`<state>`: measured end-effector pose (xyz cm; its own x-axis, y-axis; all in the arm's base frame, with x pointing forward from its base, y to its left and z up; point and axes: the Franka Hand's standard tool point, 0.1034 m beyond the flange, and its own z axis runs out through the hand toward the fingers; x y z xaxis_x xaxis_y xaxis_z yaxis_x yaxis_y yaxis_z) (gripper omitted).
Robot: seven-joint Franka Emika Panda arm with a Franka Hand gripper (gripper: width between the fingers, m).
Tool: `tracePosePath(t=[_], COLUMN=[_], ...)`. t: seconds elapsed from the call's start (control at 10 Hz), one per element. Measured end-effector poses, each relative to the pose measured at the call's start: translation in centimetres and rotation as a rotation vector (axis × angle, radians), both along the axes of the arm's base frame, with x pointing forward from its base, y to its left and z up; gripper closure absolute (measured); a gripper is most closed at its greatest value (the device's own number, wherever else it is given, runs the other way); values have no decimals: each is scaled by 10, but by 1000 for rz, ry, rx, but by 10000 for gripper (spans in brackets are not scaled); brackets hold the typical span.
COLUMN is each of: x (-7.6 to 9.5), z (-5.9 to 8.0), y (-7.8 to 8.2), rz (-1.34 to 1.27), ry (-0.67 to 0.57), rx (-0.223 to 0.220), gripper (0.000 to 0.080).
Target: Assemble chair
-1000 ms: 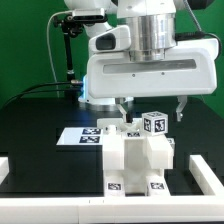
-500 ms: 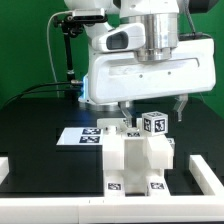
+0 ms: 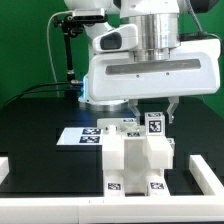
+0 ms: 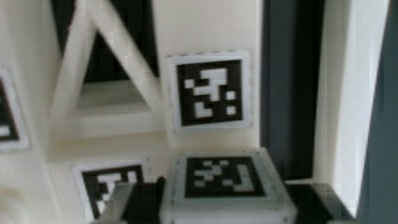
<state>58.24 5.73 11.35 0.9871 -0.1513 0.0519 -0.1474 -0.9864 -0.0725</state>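
The chair point(image 3: 132, 158) is a blocky white stack of tagged parts at the middle of the black table. A small white tagged block point(image 3: 154, 124) stands up from its top, on the exterior view's right. My gripper point(image 3: 152, 116) hangs straight above it, one finger on each side of the block. In the wrist view the same block point(image 4: 222, 178) fills the gap of the gripper point(image 4: 226, 206), and both dark fingers point(image 4: 146, 200) lie against its sides. Behind it in that view rise a tagged white slab point(image 4: 210, 90) and slanted white struts.
The marker board point(image 3: 84, 135) lies flat behind the chair, toward the exterior view's left. White rails border the table at the left point(image 3: 8, 166), right point(image 3: 206, 172) and front point(image 3: 60, 206). A black stand with cables point(image 3: 66, 50) rises at the back left.
The fingers have drawn in from wide apart to the sides of the tagged block. The block has turned, one side now facing the exterior camera; the arm's height and the other chair parts look unchanged.
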Motion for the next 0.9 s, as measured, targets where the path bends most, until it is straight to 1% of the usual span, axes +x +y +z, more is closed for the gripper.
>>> tracePosePath(t=[0.1, 0.2, 0.4, 0.7, 0.9], x=[0, 0, 1, 2, 3], z=[0, 0, 0, -1, -1], y=[0, 0, -8, -7, -5], rz=[-49, -160, -372, -700, -930], ry=[3, 10, 24, 45, 61], rx=[3, 10, 19, 40, 69], gripper=[516, 516, 516, 515, 515])
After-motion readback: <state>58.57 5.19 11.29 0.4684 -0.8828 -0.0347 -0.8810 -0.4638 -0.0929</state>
